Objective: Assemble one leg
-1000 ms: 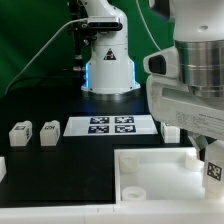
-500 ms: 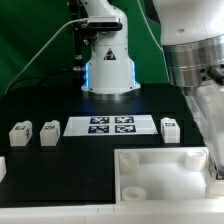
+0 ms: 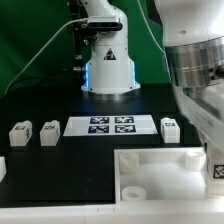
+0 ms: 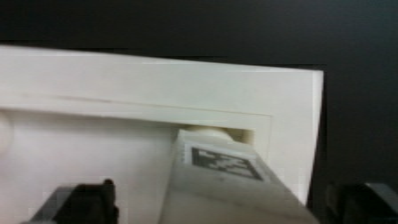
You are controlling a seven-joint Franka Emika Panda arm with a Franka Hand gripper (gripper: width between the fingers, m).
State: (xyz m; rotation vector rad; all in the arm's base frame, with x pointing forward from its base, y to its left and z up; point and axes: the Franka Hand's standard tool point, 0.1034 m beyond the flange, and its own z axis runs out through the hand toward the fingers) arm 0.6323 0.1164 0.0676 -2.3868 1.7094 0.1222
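Note:
My gripper hangs at the exterior view's right, over the near right corner of the large white tray. It is open around a leg, a small white block whose tag faces the camera. In the wrist view the leg runs tilted between my two dark fingers, with the gripper open around it. Its far end sits at the tray's corner hole. Three loose legs stand on the black table: two at the left and one right of the marker board.
The marker board lies flat behind the tray. The arm's base stands at the back centre before a green backdrop. A small white part shows at the left edge. My arm's large white body fills the upper right.
My hand has turned about its own axis above the tray corner while staying in place. The loose leg right of the marker board, half covered a second ago, now shows whole.

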